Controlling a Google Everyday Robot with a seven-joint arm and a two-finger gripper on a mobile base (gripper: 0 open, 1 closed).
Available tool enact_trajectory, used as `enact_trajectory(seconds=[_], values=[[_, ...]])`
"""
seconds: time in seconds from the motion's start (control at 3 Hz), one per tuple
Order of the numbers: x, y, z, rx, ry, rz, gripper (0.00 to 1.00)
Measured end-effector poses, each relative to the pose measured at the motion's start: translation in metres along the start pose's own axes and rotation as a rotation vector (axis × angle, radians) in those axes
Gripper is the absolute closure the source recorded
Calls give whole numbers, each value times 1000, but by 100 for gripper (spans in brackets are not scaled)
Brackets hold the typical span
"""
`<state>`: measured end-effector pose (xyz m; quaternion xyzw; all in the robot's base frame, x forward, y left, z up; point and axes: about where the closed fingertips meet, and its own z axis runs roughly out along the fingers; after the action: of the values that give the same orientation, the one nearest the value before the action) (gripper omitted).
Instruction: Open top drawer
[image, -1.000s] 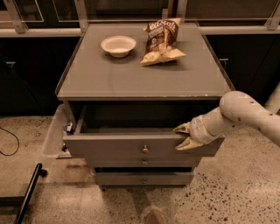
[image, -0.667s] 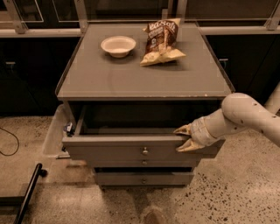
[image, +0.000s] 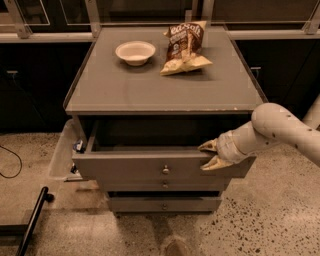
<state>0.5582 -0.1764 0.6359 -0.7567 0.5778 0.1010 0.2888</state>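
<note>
- Top drawer (image: 131, 167) sits just under the grey cabinet top (image: 150, 92). Its front is drawn out toward the near side, and the dark box interior shows behind it.
- Its small round knob (image: 165, 170) at front centre is free.
- Off to the right, the gripper (image: 209, 156) is at the right end of the drawer front.
- Its two fingers are spread apart, one at the front's top rim and one against its face. This looks more like hooking than clamping.
- Judged from the gap, the task is partly done, and a further pull toward the near side would finish it.
- Both lower drawers (image: 164, 204) sit back beneath it.
- A bowl (image: 135, 52) and a chip bag (image: 185, 47) rest on the far part of the top.
</note>
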Motion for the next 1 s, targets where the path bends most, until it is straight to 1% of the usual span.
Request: enact_trajectory(seconds=[0.33, 0.67, 1.0], values=[[1, -11, 0, -17, -22, 3, 34], [2, 3, -4, -44, -44, 4, 38], [-4, 21, -15, -49, -59, -17, 61]])
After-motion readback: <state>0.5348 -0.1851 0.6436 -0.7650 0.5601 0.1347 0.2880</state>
